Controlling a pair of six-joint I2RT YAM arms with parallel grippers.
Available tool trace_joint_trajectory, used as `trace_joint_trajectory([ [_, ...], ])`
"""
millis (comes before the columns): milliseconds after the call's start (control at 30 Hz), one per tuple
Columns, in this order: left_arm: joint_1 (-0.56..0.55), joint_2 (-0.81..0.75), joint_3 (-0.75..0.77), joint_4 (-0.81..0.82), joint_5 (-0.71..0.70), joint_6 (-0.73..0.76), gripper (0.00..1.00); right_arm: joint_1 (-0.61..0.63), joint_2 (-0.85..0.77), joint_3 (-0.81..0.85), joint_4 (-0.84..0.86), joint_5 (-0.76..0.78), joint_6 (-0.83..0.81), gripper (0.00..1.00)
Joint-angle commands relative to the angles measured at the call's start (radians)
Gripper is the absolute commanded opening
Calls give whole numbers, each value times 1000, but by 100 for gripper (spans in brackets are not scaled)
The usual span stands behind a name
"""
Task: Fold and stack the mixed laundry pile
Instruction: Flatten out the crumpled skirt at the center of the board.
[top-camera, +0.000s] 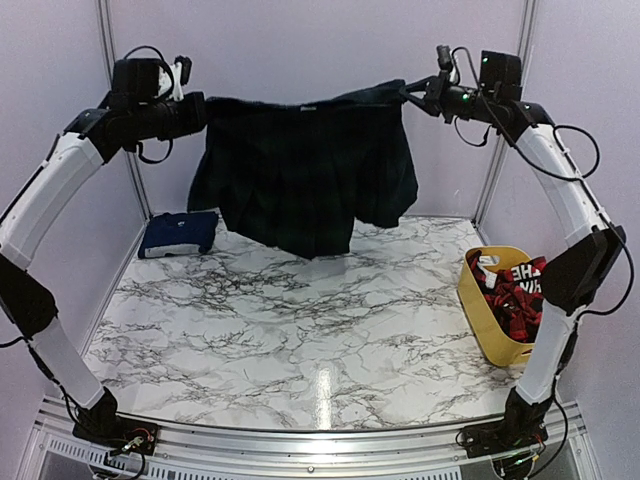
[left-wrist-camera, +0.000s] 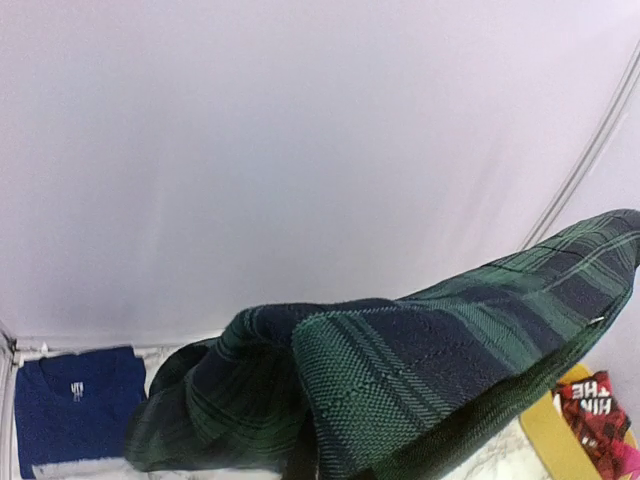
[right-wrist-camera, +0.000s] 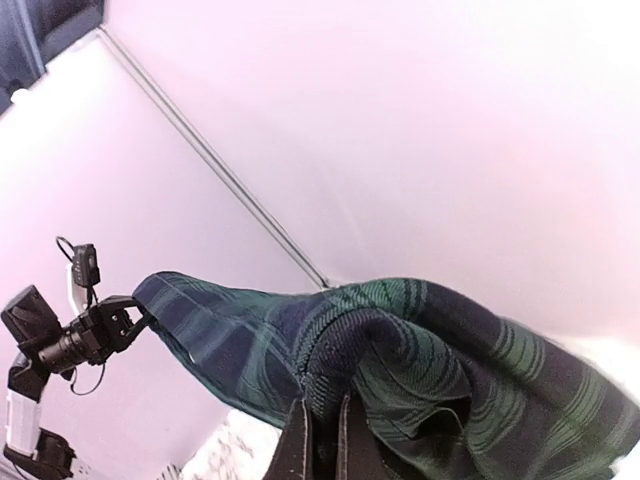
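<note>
Above the table (top-camera: 300, 330), plaid garment (top-camera: 300, 180) outstretched

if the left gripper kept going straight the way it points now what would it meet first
The plaid garment it is shut on, bunched right ahead of the left gripper. Past that cloth, its wrist view shows mostly back wall; depth there is unclear.

Dark plaid garment (right-wrist-camera: 430, 340) in the tight grip of the right pincer (right-wrist-camera: 321, 425), far corner at the left pincer (right-wrist-camera: 132, 312)
</note>
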Motion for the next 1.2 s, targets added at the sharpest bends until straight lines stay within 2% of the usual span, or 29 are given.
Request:
trace_joint_trajectory([
  [0,1,-9,98,-43,-17,41,0,-9,1,99,23,-34,69,0],
  [200,-17,-198,-71,-44,147,64,0,-3,-251,-191,43,-38,58,0],
  [300,-31,-241,-87,-42,271,34,0,23,-338,-294,55,-59,104,0],
  [367,-39,-242,-77,-39,250,2,0,41,-355,-323,41,-51,119,0],
  [467,-38,-190,-73,-80,43,-29,0,9,-326,-337,-54,77,82,0],
  [533,-52,-97,-20,-81,181,-46,0,-5,-291,-367,-6,83,113,0],
  [600,-125,12,74,-93,328,-27,0,88,-198,-325,80,-55,154,0],
  [700,-270,105,169,-130,373,56,0,274,-20,-84,-136,-105,26,0],
  [733,-292,114,180,-153,337,71,0,298,11,-33,-204,-110,-16,0],
  [800,-268,75,134,-165,204,51,0,266,-5,-17,-284,-60,-75,0],
  [833,-230,37,93,-162,108,26,0,206,-44,-55,-288,-36,-86,0],
  [867,-146,-5,50,-156,52,-11,0,125,-100,-113,-272,-29,-82,0],
  [933,-22,-87,-22,-131,-44,-83,0,-45,-204,-246,-205,-12,-49,0],
  [967,4,-110,-44,-108,-68,-92,0,-93,-245,-304,-167,7,-26,0],
  [1033,-11,-97,-41,-64,39,-81,0,-80,-275,-382,-72,-18,20,0],
  [1100,-95,-20,26,-73,227,-48,0,47,-238,-399,-30,-98,41,0],
  [1167,-189,34,94,-119,312,21,0,177,-181,-351,-89,-139,-5,0],
])
